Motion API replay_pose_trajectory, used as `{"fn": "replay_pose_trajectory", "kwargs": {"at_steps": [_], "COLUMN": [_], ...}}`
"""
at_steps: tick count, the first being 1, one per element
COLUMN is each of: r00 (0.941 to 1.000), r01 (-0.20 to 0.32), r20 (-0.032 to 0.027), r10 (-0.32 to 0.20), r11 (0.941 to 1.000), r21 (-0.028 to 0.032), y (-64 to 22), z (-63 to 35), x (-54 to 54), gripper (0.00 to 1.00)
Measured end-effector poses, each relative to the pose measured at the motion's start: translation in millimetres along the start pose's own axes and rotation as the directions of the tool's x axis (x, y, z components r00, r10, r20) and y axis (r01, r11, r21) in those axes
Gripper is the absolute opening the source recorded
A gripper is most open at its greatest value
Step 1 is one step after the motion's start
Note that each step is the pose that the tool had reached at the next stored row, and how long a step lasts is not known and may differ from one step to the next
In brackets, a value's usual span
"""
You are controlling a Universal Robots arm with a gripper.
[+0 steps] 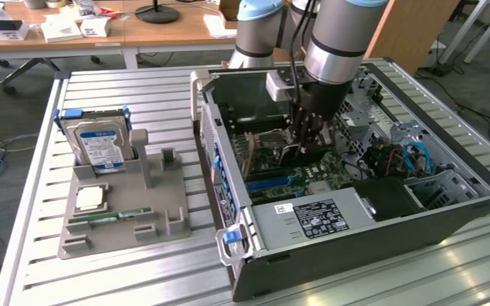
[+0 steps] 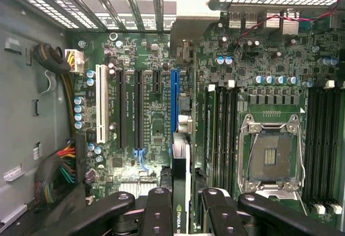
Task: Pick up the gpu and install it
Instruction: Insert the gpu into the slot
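Gripper (image 1: 309,145) is down inside the open computer case (image 1: 449,220), which lies on its side on the slatted metal table (image 1: 143,95). It hangs low over the motherboard (image 1: 313,175). In the wrist view the gripper (image 2: 186,222) is partly closed, its black fingers (image 2: 156,209) clamped on either face of the gpu (image 2: 180,203). The gpu is a thin card seen edge-on, with a green NVIDIA logo on the edge. The card is held upright and lined up with the long blue expansion slot (image 2: 174,101), overlapping one end of it; cannot tell whether the card edge touches the slot or sits just above. Black slots and a white slot (image 2: 100,104) run parallel beside the blue one. The empty CPU socket (image 2: 268,158) with its metal frame is on the other side, with RAM slots (image 2: 321,139) beyond. A coloured cable bundle (image 2: 59,171) lies by the case wall. The grey power supply (image 1: 313,220) with its label sits in the case end nearest the camera. At the exterior view's left of the case, a grey holder tray (image 1: 126,217) is on the table. It carries a hard drive (image 1: 100,145) standing upright with a blue-white label, a CPU chip (image 1: 90,197) and a green RAM stick (image 1: 109,218) lying flat. The gpu is well apart from that tray. A wooden desk (image 1: 58,32) is behind the table.
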State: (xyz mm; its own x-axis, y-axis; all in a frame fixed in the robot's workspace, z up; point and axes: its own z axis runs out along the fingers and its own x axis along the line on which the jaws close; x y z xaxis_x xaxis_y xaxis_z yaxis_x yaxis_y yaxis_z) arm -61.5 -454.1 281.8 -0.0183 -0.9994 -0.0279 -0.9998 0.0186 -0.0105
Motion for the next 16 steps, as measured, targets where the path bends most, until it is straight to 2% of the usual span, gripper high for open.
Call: {"fn": "replay_pose_trajectory", "kwargs": {"at_steps": [6,16], "r00": [1.0,1.0], "r01": [0.0,0.0], "r20": [-0.0002,0.0], "r10": [0.0,0.0], "r11": [1.0,1.0], "r21": [-0.0001,0.0001], "y": [2.5,9.8], "z": [4.0,4.9], "x": [0.3,0.4], "gripper": [0.26,0.26]}}
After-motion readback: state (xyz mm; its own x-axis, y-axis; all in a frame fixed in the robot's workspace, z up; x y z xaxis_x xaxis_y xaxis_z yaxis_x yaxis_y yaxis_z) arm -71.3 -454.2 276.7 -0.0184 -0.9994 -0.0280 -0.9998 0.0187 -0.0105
